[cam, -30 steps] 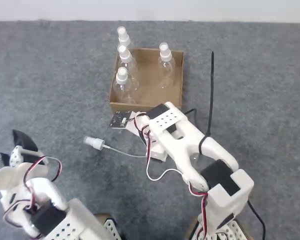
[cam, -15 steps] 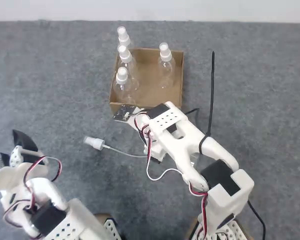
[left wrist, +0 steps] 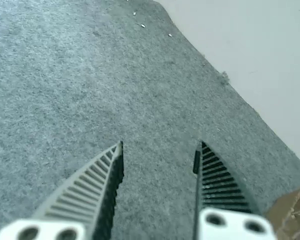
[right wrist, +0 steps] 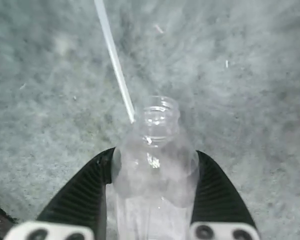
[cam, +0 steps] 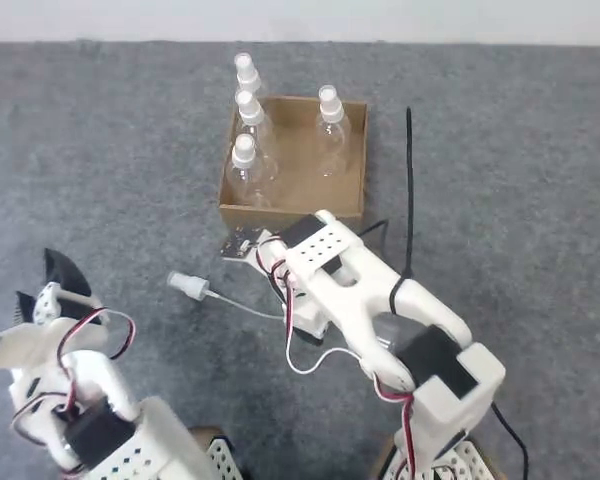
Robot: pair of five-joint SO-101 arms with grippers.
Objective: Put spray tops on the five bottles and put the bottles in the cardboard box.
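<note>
My right gripper [right wrist: 155,156] is shut on a clear bottle [right wrist: 155,145] with an open, capless neck, held low over the grey carpet. A loose spray top [cam: 187,284] lies on the carpet to the left of the right arm [cam: 325,255]. Its thin white tube [right wrist: 112,55] ends right beside the bottle's neck. The cardboard box [cam: 352,150] holds three capped bottles [cam: 243,155], and another capped bottle [cam: 245,72] stands at its far left corner. My left gripper [left wrist: 160,147] hovers open over bare carpet at the near left [cam: 48,285].
A black cable [cam: 410,180] runs up the carpet to the right of the box. A small dark circuit board [cam: 242,243] is fixed to my right gripper. The carpet's far edge meets a pale floor [left wrist: 250,45].
The right arm has swung slightly left with the bottle, and the black cable shifted left with it. The left arm has moved a little forward and to the right.
</note>
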